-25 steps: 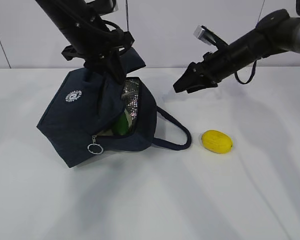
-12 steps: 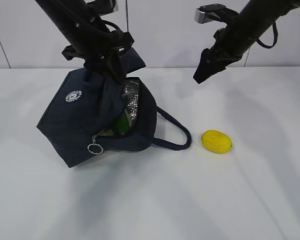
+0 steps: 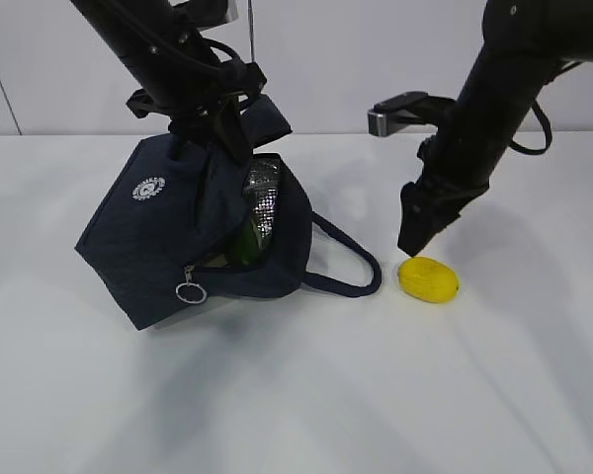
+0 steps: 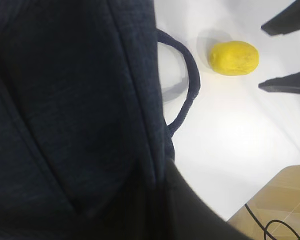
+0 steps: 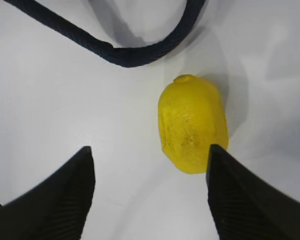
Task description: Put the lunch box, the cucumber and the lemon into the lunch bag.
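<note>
I see the navy lunch bag [image 3: 193,232] tilted, mouth open; my left gripper [image 3: 210,126] is clamped on its top fabric. My right gripper [image 3: 416,240] hangs just above the lemon [image 3: 429,278] on the table, jaws apart. Next, I judge: lower, straddle it, close.

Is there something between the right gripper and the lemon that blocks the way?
Nothing visible does. The open right gripper hangs just above the lemon, with bare white table around it. The lunch bag's handle lies beside the lemon, apart from it.
</note>
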You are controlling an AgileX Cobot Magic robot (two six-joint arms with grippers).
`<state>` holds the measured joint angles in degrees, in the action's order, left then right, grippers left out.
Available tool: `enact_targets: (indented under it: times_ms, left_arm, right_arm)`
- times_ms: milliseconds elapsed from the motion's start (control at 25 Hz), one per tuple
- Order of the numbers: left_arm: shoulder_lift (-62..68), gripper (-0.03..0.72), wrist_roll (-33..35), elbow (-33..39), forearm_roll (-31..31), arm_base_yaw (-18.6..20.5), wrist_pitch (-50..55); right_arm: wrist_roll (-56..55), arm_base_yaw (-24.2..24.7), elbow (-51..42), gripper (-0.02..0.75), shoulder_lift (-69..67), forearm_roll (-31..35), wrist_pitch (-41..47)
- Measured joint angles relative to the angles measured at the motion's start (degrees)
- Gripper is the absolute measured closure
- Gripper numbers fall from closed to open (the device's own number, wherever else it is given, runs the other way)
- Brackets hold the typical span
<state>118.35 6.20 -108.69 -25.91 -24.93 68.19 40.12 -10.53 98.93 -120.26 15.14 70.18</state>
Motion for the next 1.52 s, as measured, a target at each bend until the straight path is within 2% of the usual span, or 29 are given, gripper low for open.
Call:
enact_targets:
  times_ms: [160, 480, 1040, 1400, 1520]
  left_arm:
    - [0.00, 0.686, 0.59, 0.00, 0.00, 0.00, 0.21]
    - [0.00, 0.686, 0.84, 0.00, -0.09, 0.00, 0.30]
    - [0.00, 0.686, 1.07, 0.00, -0.32, 0.00, 0.30]
    - [0.00, 0.686, 1.07, 0.00, -0.41, 0.00, 0.30]
    - [0.00, 0.686, 1.07, 0.00, -0.41, 0.00, 0.43]
  right_arm:
    - [-1.10, 0.00, -3.55, 0.220, 0.00, -1.75, 0.00]
    - [-1.46, 0.00, -3.75, 0.222, -0.12, -5.46, -1.38]
    - [-1.54, 0.00, -3.75, 0.224, -6.69, -5.92, -7.22]
    - [-3.02, 0.00, -3.62, 0.381, -7.69, -5.57, -7.66]
    - [-3.87, 0.12, -1.58, 0.400, -7.81, -2.04, -6.21]
